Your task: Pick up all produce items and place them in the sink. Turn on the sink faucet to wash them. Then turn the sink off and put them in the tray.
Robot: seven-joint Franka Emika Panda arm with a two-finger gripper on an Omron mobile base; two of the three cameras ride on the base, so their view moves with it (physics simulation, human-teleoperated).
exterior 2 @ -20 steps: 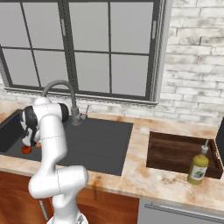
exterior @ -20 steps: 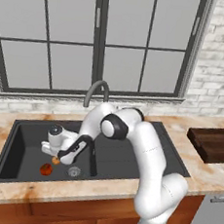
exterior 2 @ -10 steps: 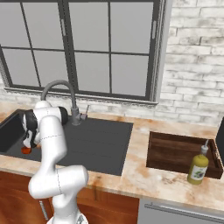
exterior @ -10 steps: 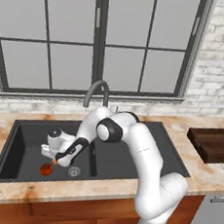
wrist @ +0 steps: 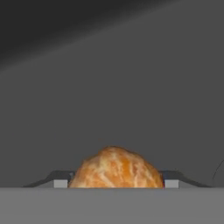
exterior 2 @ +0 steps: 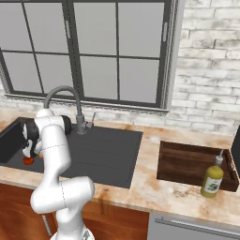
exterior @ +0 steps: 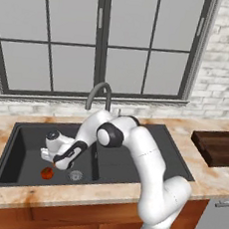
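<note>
The sink point(exterior: 131, 161) is a dark basin set in the table point(exterior: 7, 198). In the basin lie two pieces of produce: a red ball point(exterior: 47, 173) on the floor just below the claw point(exterior: 52, 166), and an orange ball point(wrist: 116, 169) right at the claw, between its two finger tips. The round drain point(exterior: 75, 174) is just beside the claw. The faucet point(exterior: 99, 94) rises behind the claw, at the back rim of the sink. The tray point(exterior 2: 192, 164) sits on the table well apart from the claw, with a yellow-green bottle point(exterior 2: 212, 179) at its front corner.

The white arm bends over the front of the sink and reaches down into the basin, with the hand low near the floor.

The claw is partly open, one finger tip point(wrist: 61, 182) close on each side of the orange ball; I cannot tell whether they already press it.
</note>
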